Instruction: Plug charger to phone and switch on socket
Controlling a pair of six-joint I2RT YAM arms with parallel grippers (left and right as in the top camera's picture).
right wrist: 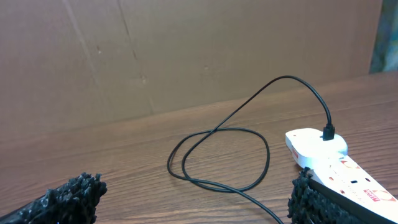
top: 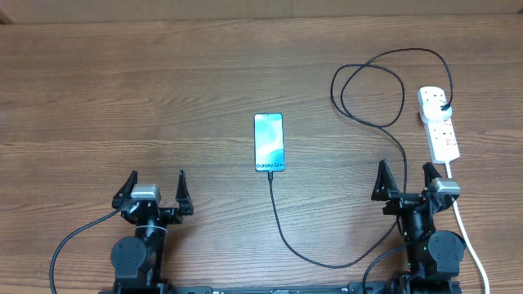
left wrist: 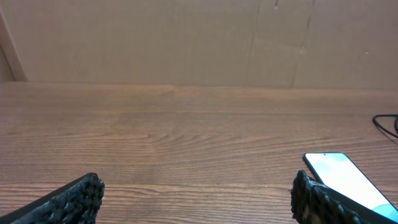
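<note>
Brown wood-grain tabletop (top: 122,82) is filling the overhead view, and a plain cardboard wall (left wrist: 186,37) is standing behind it in both wrist views.

The phone (top: 269,142) is lying flat near the middle of the table, screen up and glowing light blue, with its "Galaxy" end pointing toward the arms. The charger (top: 272,194) is meeting that same end of the phone. Whether its connector is fully seated is too small to tell. From the phone, the thin black cable is running toward the robot, swinging off to the phone's right, then climbing away and curling into two loose loops well to the right of the phone. Its black plug (top: 442,108) is sitting in the far end of the socket (top: 441,131), which is lying farther right of the phone than the loops. A thick white cord (top: 467,237) is trailing from the socket's near end. The switch position is not readable.

The left gripper (top: 156,180) is hovering nearer the robot than the phone and to its left, jaws spread wide and grasping nothing. The right gripper (top: 404,173) is sitting to the phone's right, jaws likewise spread and empty, with the cable passing between its fingers in the overhead view.
</note>
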